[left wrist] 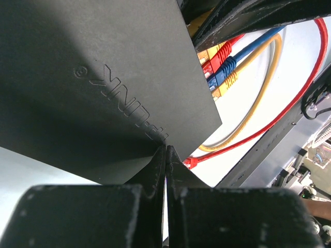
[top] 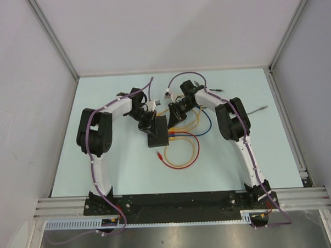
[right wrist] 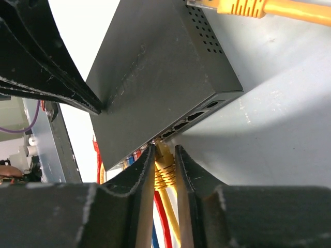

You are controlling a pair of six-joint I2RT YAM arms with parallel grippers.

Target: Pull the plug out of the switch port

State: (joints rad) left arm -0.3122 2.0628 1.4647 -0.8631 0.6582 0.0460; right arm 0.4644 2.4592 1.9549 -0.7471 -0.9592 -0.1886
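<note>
Roughly mid-table lies the switch (top: pixel 157 134), flat, its socket row facing the right arm. One yellow plug (right wrist: pixel 164 168) has its tip at a socket there, clamped between the right gripper's (right wrist: pixel 164 161) fingers (right wrist: pixel 140 178). Beside it, more plugs (left wrist: pixel 221 61) in red, blue and yellow fill part of the row. The left gripper (left wrist: pixel 165 154), fingers pressed together, rests its tips on the switch's top near an edge. Cables (top: pixel 180 156) loop across the pale table (top: pixel 238 165)
</note>
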